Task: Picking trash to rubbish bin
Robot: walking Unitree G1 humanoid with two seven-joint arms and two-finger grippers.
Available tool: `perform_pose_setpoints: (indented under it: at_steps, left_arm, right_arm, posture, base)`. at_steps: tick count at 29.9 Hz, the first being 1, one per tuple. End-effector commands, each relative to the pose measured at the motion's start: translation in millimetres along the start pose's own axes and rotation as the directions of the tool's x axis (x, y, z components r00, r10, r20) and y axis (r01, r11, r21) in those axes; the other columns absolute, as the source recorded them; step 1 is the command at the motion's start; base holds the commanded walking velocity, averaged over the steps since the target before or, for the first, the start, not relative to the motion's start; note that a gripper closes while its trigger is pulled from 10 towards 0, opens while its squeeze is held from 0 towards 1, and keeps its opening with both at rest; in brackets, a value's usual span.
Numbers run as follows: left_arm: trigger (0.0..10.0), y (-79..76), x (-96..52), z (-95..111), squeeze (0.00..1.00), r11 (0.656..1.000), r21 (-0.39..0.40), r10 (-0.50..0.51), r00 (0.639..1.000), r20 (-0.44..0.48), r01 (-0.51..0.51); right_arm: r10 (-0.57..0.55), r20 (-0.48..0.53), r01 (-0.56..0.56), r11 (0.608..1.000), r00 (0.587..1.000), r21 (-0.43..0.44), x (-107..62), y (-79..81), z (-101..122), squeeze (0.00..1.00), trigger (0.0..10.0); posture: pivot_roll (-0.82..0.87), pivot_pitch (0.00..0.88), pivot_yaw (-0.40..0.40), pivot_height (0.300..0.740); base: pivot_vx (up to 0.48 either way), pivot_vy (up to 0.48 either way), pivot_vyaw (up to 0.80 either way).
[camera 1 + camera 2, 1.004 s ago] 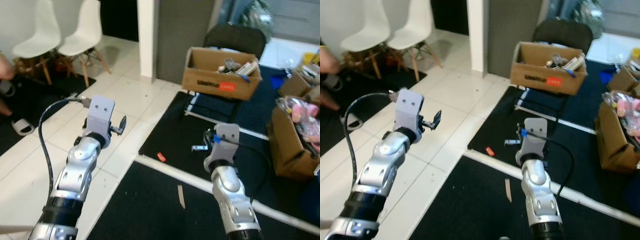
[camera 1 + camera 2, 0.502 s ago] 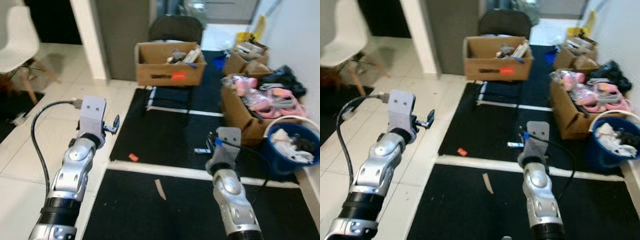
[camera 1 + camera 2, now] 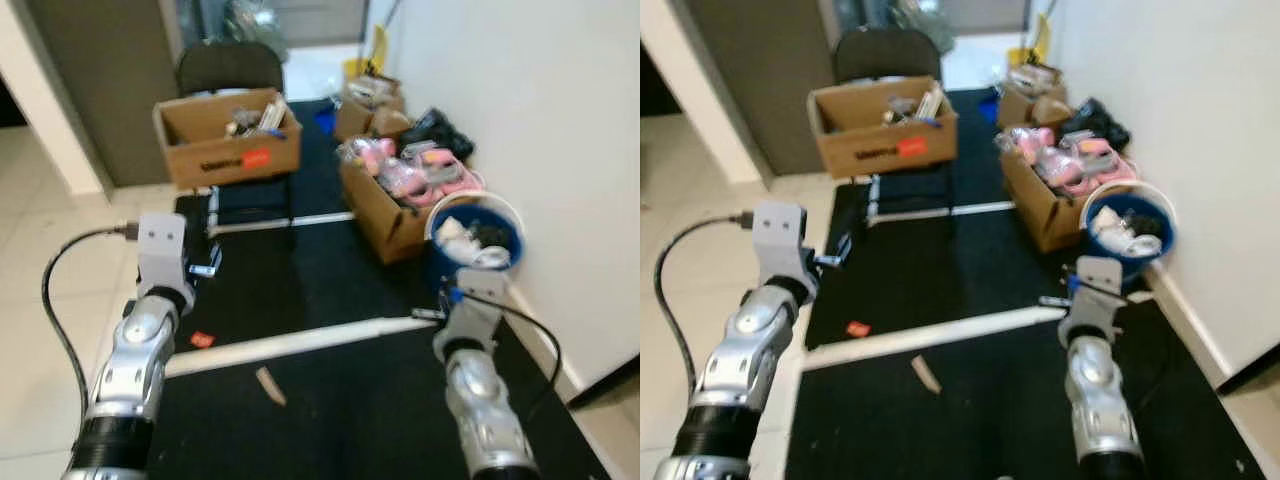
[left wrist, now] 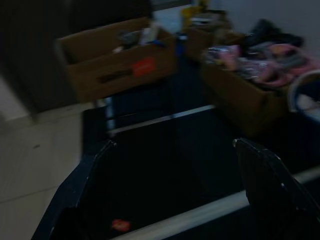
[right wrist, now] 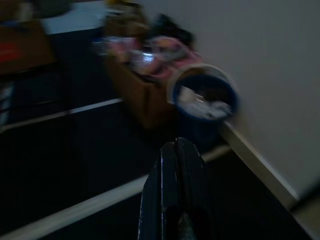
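A blue rubbish bin [image 3: 480, 237] with a white rim stands against the white wall, with pale trash inside; in the right wrist view the bin [image 5: 205, 100] lies ahead of the fingers. A small red scrap [image 3: 202, 339] and a tan strip [image 3: 270, 385] lie on the black mats. My left gripper [image 4: 173, 144] is open and empty, held above the mat near the red scrap [image 4: 120, 225]. My right gripper [image 5: 177, 141] is shut with nothing seen in it, raised a short way in front of the bin.
A cardboard box [image 3: 225, 140] of clutter rests on a black chair at the back. Another box [image 3: 400, 190] with pink items stands beside the bin. A white strip [image 3: 300, 340] runs between the mats. Pale tiles [image 3: 40, 300] lie to the left.
The whole view has swung right: the white chairs have gone out of sight, and the wall and bin now sit close on the right. Both arms keep their raised pose.
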State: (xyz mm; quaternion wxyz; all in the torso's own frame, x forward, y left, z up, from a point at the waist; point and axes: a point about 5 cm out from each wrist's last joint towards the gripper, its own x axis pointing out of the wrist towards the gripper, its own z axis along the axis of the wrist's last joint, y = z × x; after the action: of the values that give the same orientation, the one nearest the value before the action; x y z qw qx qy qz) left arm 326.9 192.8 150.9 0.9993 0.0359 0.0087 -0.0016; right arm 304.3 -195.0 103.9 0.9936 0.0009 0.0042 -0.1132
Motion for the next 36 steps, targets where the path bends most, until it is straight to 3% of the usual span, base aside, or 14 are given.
perform_pose_setpoints:
  at_steps: [1,7,8,17,20,36]
  left_arm:
    - [10.0,-0.4,-2.5,-7.3,0.00,1.000,0.007,-0.006,1.000,-0.030,0.006]
    - [10.0,-5.7,-4.3,-11.2,0.00,1.000,0.018,-0.021,0.999,-0.045,0.022]
    - [10.0,-7.9,-6.0,-13.1,0.00,0.999,0.017,-0.030,0.999,-0.041,0.031]
    - [10.0,-9.7,-7.3,-18.0,0.00,0.999,-0.019,-0.028,0.999,-0.045,0.027]
    - [10.0,-10.1,-5.6,-17.8,0.00,0.999,-0.020,-0.026,0.998,-0.052,0.025]
    - [10.0,-12.0,-4.1,-17.4,0.00,0.999,0.005,-0.054,0.997,-0.058,0.054]
  right_arm:
    - [-0.007,-0.069,0.009,0.999,0.998,0.033,-4.0,1.7,-15.1,0.00,10.0]
    - [0.029,-0.161,-0.028,1.000,0.987,0.011,-6.0,3.8,-29.4,0.00,10.0]
    - [0.088,-0.183,-0.087,0.996,0.979,0.010,-9.0,9.4,-35.2,0.00,10.0]
    - [0.247,-0.183,-0.247,0.969,0.952,0.023,-17.0,31.1,-39.2,0.00,10.0]
    - [0.243,-0.234,-0.245,0.969,0.941,0.019,-17.7,31.9,-46.7,0.00,10.0]
    - [0.248,-0.241,-0.254,0.967,0.938,0.004,-20.0,32.8,-49.2,0.00,10.0]
  posture:
    - [0.02,0.127,0.054,0.740]
    - [0.01,0.126,0.054,0.740]
    - [0.01,0.119,0.053,0.740]
    - [0.00,0.110,0.051,0.740]
    - [0.01,0.113,0.048,0.740]
    - [0.01,0.117,0.055,0.740]
  base:
    - [0.000,0.000,-0.80]
    - [0.000,0.000,-0.27]
    - [0.000,0.000,0.00]
    - [0.062,0.000,0.00]
    - [0.371,0.000,0.00]
    - [0.380,0.000,0.00]
